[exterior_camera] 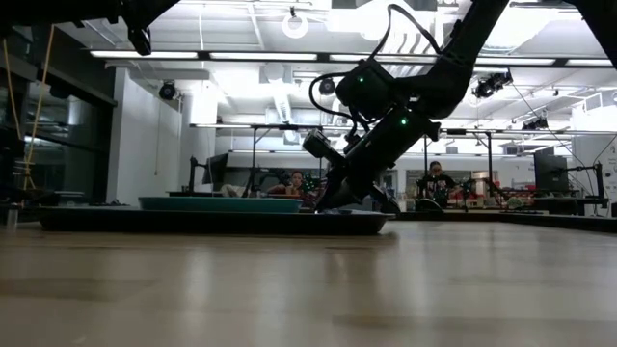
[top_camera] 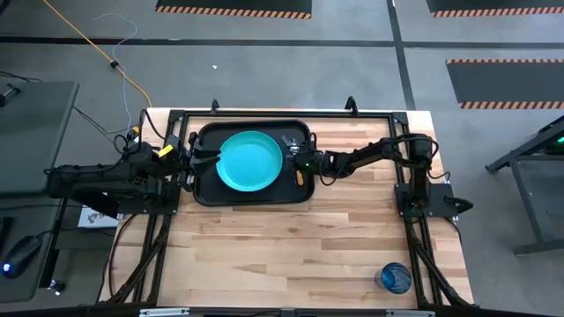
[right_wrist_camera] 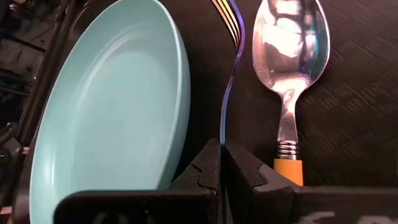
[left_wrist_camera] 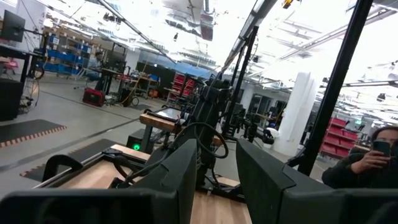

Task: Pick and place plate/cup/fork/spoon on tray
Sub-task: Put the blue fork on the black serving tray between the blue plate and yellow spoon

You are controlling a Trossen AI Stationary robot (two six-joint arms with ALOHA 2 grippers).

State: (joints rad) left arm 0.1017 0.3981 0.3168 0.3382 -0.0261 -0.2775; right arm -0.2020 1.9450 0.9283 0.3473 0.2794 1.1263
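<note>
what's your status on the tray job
Right gripper shut on fork, over tray. Left gripper at tray's left edge. Plate, spoon on tray; cup still out.

I work in a robotics lab set in a big open industrial hall. My wooden table (top_camera: 308, 229) stands on a grey concrete floor, and beyond its far edge lie dark mats edged with orange and black hazard stripes (top_camera: 233, 9). A yellow cable (top_camera: 97, 53) trails across the floor off the table's far left corner. Past the table I see rows of ceiling strip lights (exterior_camera: 222, 55), exposed ducts, workbenches with monitors and black frames, blue storage bins (left_wrist_camera: 62, 59), and people seated at benches (exterior_camera: 436, 181).
</note>
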